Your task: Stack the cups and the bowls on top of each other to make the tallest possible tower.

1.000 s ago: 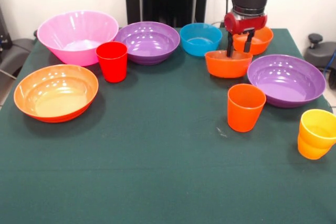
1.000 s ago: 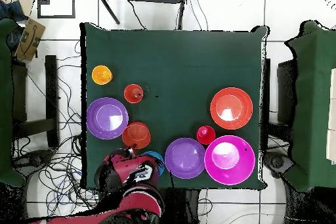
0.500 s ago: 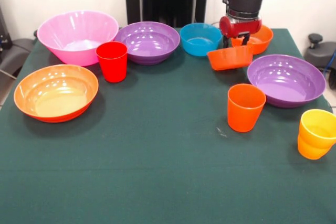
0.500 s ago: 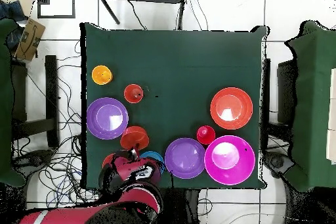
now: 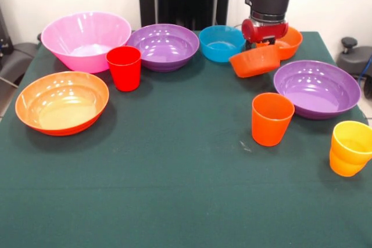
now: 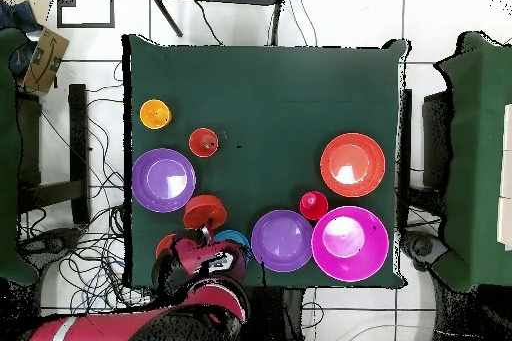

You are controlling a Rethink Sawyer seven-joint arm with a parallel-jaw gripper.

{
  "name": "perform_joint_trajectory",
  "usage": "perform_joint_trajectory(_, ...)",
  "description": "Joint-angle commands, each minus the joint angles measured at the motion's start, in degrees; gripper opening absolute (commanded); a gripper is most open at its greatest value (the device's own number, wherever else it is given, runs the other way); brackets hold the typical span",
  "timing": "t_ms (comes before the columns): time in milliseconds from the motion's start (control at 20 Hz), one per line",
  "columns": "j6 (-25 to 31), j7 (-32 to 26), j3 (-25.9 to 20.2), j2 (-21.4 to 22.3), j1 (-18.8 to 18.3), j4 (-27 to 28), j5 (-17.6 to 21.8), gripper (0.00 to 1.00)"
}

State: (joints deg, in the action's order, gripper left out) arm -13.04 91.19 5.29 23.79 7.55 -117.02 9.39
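While the end effector (image 5: 264, 40) touches the far rim of a small orange bowl (image 5: 254, 62), the bowl rests tilted on the tabletop (image 5: 174, 172), between the blue bowl (image 5: 221, 43) and right purple bowl (image 5: 317, 88), orange cup (image 5: 271, 118) nearer

Tilted bowl (image 5: 254, 62) rests between two bowls (image 5: 221, 42) (image 5: 317, 88).

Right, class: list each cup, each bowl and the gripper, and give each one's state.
gripper: open at small orange bowl
small orange bowl: on table, tilted
second small orange bowl: upright on table
orange cup: upright, unstacked
red cup: upright
yellow-orange cup: upright
blue bowl: upright, empty
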Motion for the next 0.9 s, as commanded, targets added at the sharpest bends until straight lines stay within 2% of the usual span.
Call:
perform_joint_trajectory(50,7.6,9.2,-5.3,2.4,-0.3,1.5,-2.1,1.00)
perform_joint_trajectory(550,11.2,9.6,-5.6,3.6,0.0,1.8,-3.0,1.00)
perform_joint_trajectory(900,9.6,10.3,-4.5,2.5,1.5,3.2,-3.6,1.00)
